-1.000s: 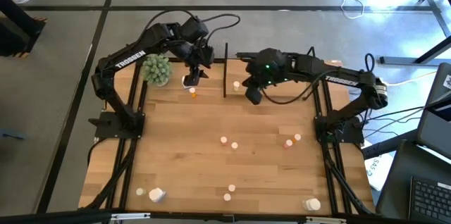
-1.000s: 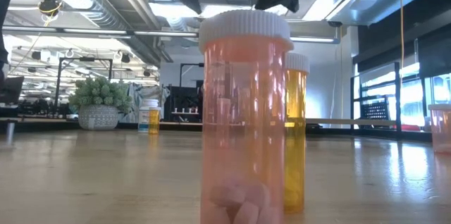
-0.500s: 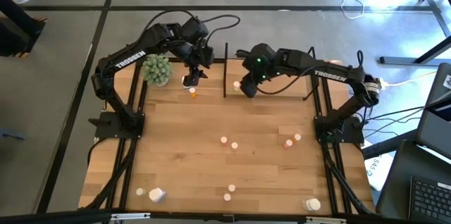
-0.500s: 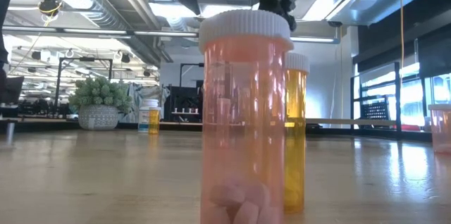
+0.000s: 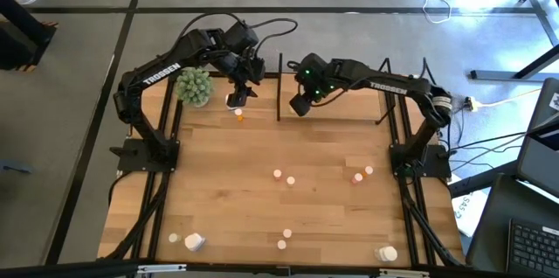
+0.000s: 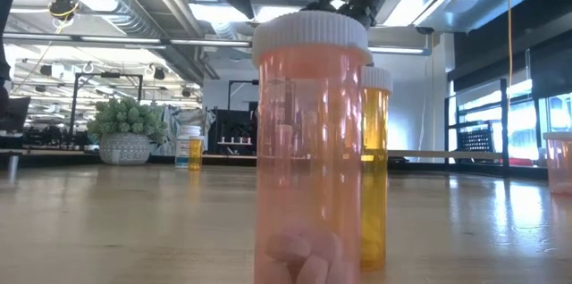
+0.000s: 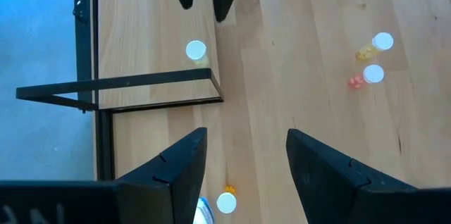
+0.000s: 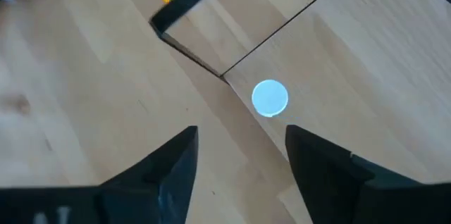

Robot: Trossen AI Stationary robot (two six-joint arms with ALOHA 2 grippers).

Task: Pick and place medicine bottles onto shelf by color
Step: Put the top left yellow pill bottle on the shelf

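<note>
Right end effector (image 8: 236, 155) was seen released above a white-capped bottle (image 8: 270, 98) on the shelf (image 8: 331, 34); left end effector (image 7: 243, 157) released. Bottles judged light, rigid, tippy; best gripped across the cap.

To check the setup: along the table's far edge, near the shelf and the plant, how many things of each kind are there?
medicine bottles: 3 (one on the shelf, one larger white, one orange)
shelf: 1
plant ball: 1
total: 5
</note>
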